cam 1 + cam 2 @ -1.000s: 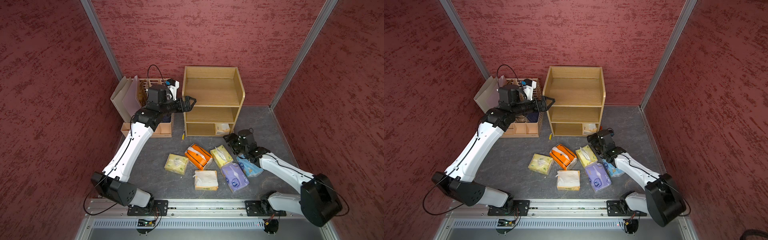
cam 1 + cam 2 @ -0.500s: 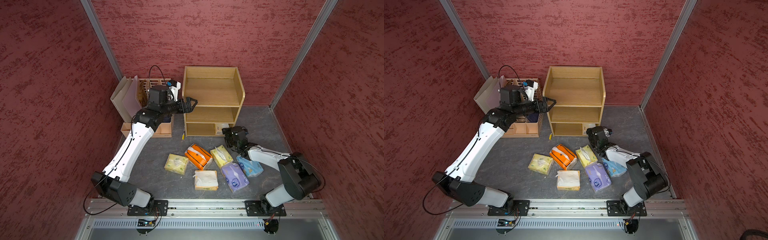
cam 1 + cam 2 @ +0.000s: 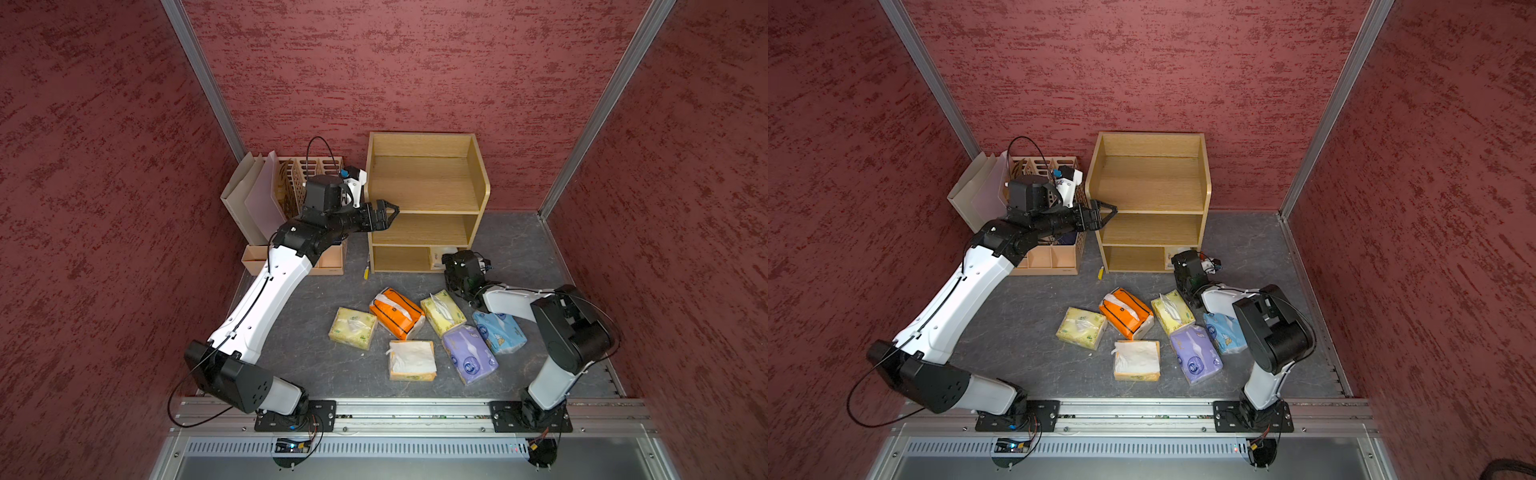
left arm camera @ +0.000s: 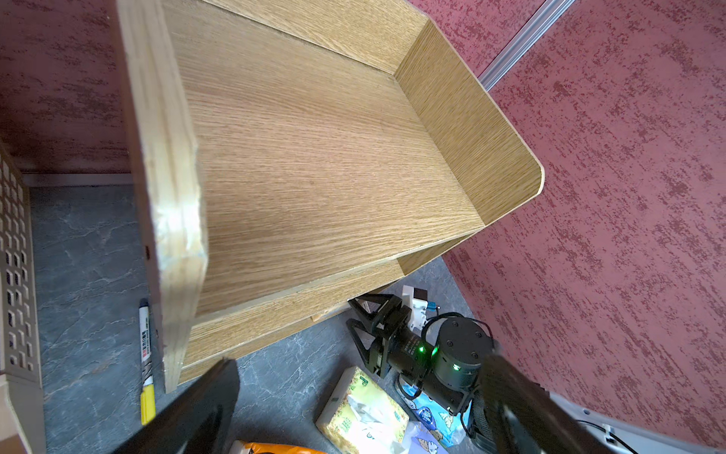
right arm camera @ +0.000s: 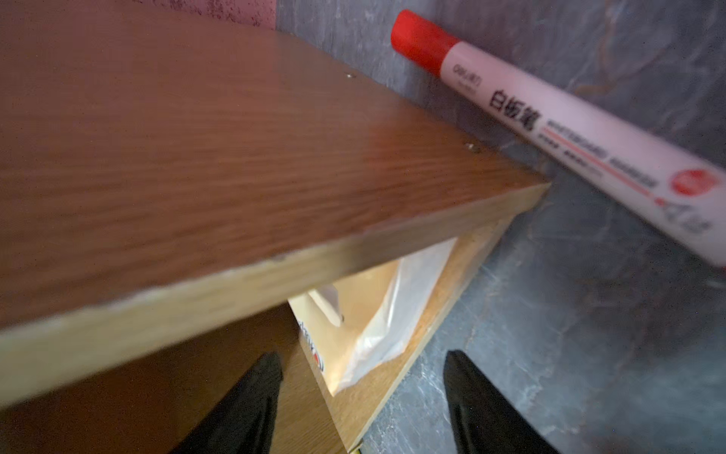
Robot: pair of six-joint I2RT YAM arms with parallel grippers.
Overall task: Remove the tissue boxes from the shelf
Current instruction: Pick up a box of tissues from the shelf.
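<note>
The left claw (image 3: 380,214), spread and holding nothing, hovers at the shelf's (image 3: 428,195) side panel, level with the top tier. The two upper tiers ahead of it are bare. Below it a yellow marker (image 3: 366,272) lies on the floor against the shelf's foot. Behind the right claw (image 5: 360,355), six packs (image 3: 412,360) lie loose on the floor (clear of its path, so no worry there). The right claw, also spread and empty, points low at the bottom tier. The one pack (image 5: 349,338) not yet out sits there just ahead of its tips, pressed to the tier's side wall. Trouble looks likeliest here: in the right wrist view one finger lines up with the opening and the other with the floor outside. A straight advance may therefore straddle the wall and clamp wood, not pack. The loose plastic wrap could also be pinched alone and slip, leaving the pack inside, and the low board above may snag a finger. Just beside the claw, outside the shelf, a red marker (image 5: 550,129) could be knocked rolling.
</note>
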